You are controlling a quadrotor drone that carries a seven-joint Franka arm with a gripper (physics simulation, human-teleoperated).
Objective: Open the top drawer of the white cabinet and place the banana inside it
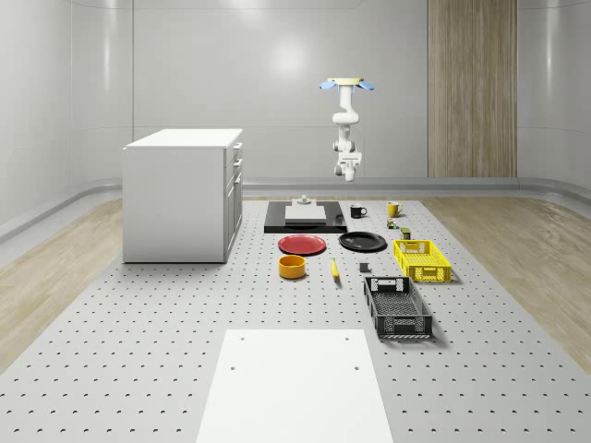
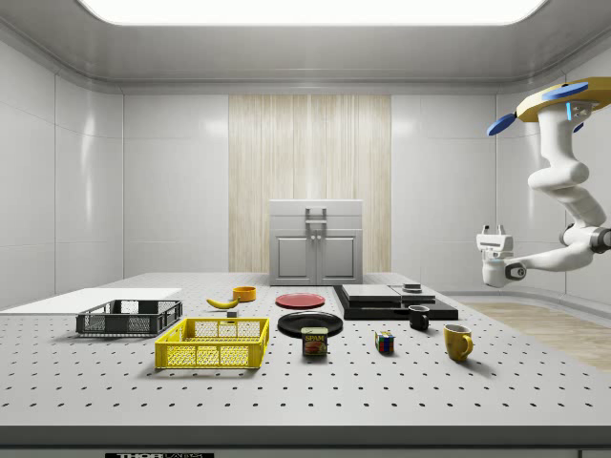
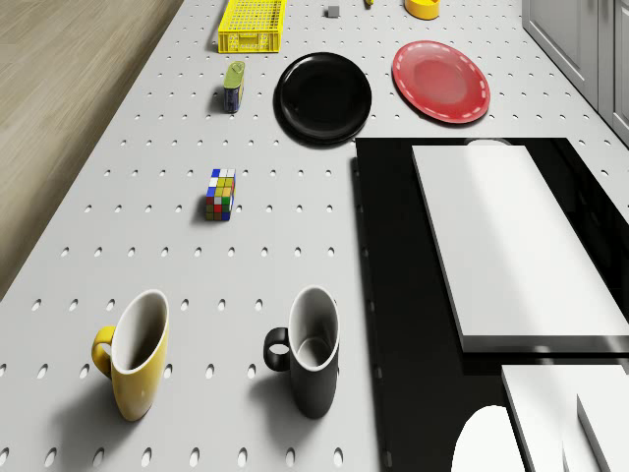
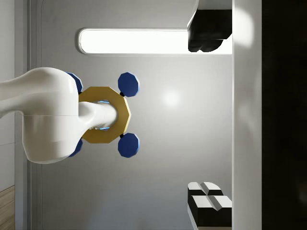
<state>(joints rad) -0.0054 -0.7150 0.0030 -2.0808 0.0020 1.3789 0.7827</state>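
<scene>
The drone [image 1: 347,84] is hovering high over the far end of the table [image 1: 138,369], at about 12 o'clock from the black slab [image 1: 305,221] in the whole-scene view. Its arm is hanging down and the gripper [image 1: 349,169] is riding in free air well above the black mug [image 1: 357,211]. In the wrist view the fingers [image 4: 208,38] are standing wide apart, holding nothing. The banana [image 1: 334,269] is lying on the table at about 4 o'clock from the white cabinet [image 1: 180,198], just beside the orange bowl [image 1: 292,267] and well apart from the robot. The top drawer [image 1: 236,152] is looking shut, so opening it is probably the step in hand. Doing that well is likely calling for a descent level with the handle, a square approach to the cabinet's front, a close across the bar and a straight pull outward. Room is looking generous in the air. Lower down, the slab and the red plate [image 1: 302,245] are lying at about 3 o'clock from the cabinet's front, so a low arm could be brushing the slab's edge. The cabinet's top lip is also overhanging the drawer.
</scene>
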